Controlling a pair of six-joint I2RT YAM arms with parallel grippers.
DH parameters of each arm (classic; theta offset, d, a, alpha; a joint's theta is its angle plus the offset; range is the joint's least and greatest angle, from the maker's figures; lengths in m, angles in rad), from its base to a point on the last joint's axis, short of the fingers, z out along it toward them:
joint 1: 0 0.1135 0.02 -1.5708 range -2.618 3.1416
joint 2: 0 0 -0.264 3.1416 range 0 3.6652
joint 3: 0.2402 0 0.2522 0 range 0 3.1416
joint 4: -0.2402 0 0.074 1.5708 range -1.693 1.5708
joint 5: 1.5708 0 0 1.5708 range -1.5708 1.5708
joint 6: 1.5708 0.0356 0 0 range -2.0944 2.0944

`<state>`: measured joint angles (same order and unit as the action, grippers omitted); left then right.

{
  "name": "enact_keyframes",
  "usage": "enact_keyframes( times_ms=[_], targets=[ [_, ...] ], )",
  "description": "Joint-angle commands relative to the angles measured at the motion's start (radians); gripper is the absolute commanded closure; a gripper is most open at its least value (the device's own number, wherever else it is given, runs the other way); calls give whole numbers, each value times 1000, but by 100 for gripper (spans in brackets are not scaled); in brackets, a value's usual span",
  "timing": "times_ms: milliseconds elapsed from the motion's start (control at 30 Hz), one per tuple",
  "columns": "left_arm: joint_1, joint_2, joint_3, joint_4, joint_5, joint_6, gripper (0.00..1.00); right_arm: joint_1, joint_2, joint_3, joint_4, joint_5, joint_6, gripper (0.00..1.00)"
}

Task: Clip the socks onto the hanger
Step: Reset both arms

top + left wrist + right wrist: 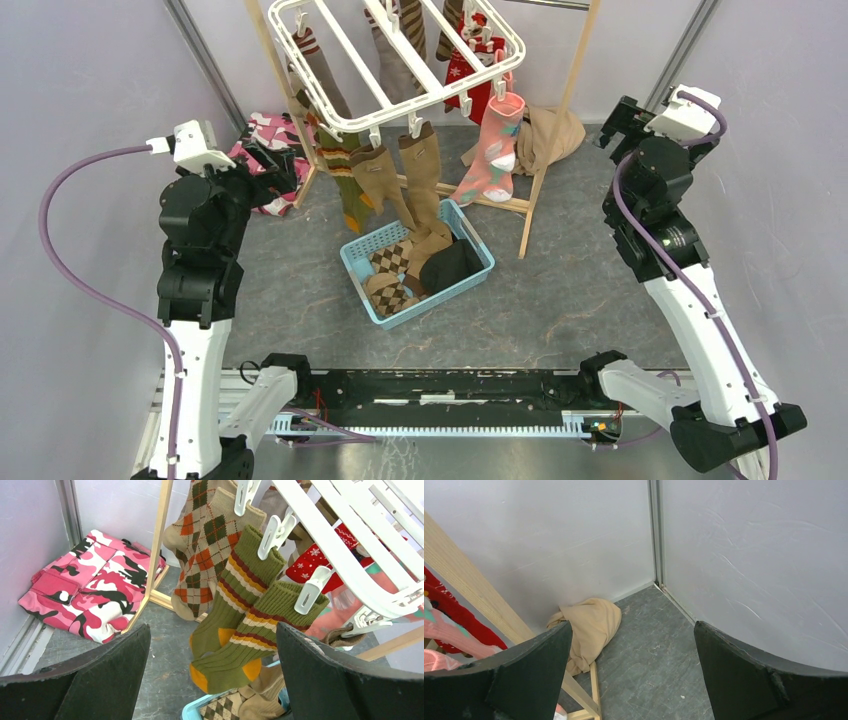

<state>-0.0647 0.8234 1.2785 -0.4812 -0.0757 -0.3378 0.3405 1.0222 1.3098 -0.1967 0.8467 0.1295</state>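
The left claw (212, 630) and right claw (633, 627) hang spread and empty by the far corners of the desk (590, 290). Most socks (420, 165) are already clipped to the hanger (440, 92) at the far edge. A few argyle socks (392, 258) wait in the blue basket (356, 283) mid-desk.

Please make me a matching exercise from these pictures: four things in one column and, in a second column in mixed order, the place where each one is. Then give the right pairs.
Things
1. green striped socks
2. pink camouflage cloth
3. beige garment
4. blue basket

Places
A. on the floor against the back wall, on the right side
B. on the floor below the hanger, with loose socks lying in it
C. hanging from white clips on the hanger
D. on the floor by the left wall

Pairs: 1-C, 2-D, 3-A, 4-B
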Motion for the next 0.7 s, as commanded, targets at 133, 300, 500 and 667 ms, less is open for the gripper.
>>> enact_keyframes(
  times_ms=[133, 300, 500, 667],
  targets=[
    [3, -1, 42, 20, 9, 68, 0, 1, 12, 32, -12, 61, 61, 2],
    [3, 3, 38, 22, 19, 72, 0, -4, 18, 22, -31, 48, 96, 2],
    [2, 1, 36, 21, 9, 85, 0, -10, 26, 23, -62, 33, 135, 2],
    [3, -9, 22, 23, 7, 89, 0, -16, 24, 17, -75, 14, 152, 2]
  ],
)
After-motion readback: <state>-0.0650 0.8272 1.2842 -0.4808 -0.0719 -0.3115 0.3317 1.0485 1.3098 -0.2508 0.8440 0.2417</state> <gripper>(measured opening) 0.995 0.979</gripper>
